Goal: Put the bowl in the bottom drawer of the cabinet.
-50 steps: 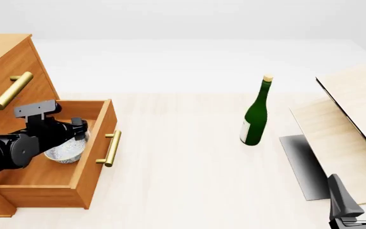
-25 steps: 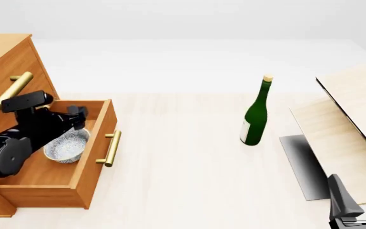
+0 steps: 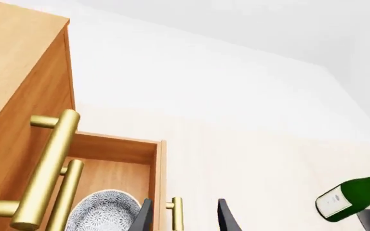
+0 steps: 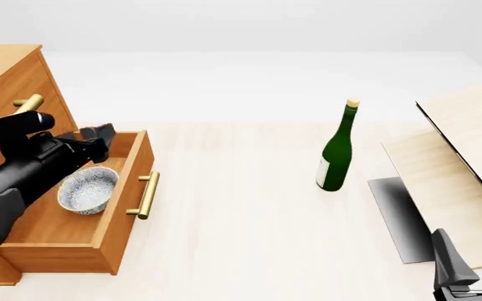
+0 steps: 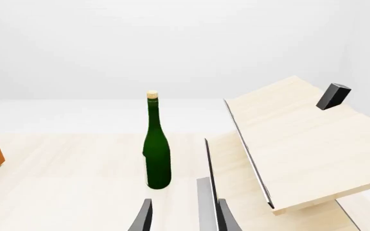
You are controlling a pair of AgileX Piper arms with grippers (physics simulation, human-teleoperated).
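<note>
The speckled white bowl (image 4: 88, 189) rests on the floor of the pulled-out bottom drawer (image 4: 122, 233) of the orange-brown cabinet (image 4: 7, 81). My left gripper (image 4: 98, 139) hangs open and empty above the back of the drawer, apart from the bowl. In the left wrist view the bowl (image 3: 104, 212) lies just beside one of the fingers (image 3: 145, 217) of the left gripper (image 3: 185, 219), with the drawer's brass handle (image 3: 175, 214) between the two fingers. My right gripper (image 4: 471, 254) stands open and empty at the front right, also seen as the right gripper (image 5: 185, 219).
A green bottle (image 4: 337, 150) stands upright mid-table. Pale wood panels (image 4: 463, 163) lean over a grey base (image 4: 396, 213) at the right. Upper brass handles (image 3: 46, 168) jut from the cabinet close to the left arm.
My left gripper let go of the bowl and rose up and back out of the drawer. The bowl stays in the drawer. The right arm has not moved.
</note>
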